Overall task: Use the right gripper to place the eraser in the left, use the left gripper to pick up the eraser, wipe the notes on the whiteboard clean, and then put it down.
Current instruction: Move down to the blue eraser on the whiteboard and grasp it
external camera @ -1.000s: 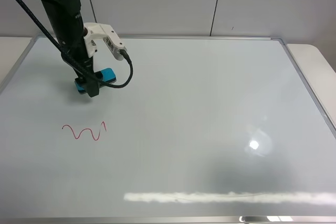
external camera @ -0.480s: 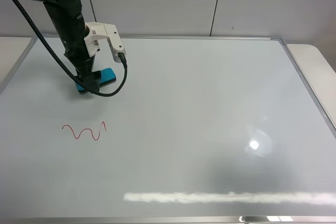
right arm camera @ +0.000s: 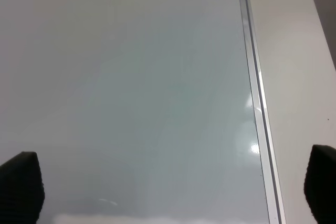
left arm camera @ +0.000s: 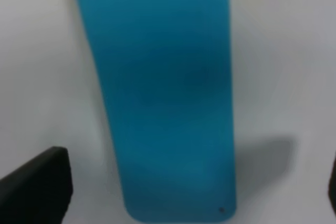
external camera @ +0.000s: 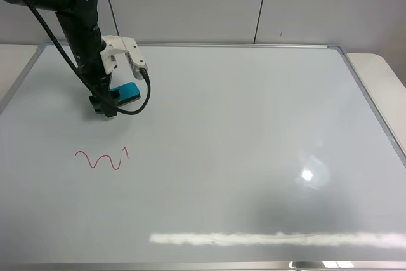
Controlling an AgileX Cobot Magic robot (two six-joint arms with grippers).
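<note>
One finger sits nearer, so closing could shove the small turquoise block eraser [external camera: 129,92] sideways across the glossy white silver-framed whiteboard [external camera: 254,131], where it lies upper left, above the red wavy marker notes [external camera: 101,158]. The left end effector [external camera: 103,105] points steeply down, spread wide astride it; the right end effector [right arm camera: 168,187] hangs spread, empty.

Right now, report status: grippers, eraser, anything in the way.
Left gripper open astride eraser, not gripping. Right gripper open, empty. Notes unwiped on whiteboard. Nothing between eraser and notes.

Turquoise eraser [external camera: 130,91]; red wavy notes [external camera: 101,158]; glossy white whiteboard [external camera: 254,144], thin silver frame; black left tool [external camera: 104,107] with white module [external camera: 120,52]; grey wall [external camera: 190,4].
</note>
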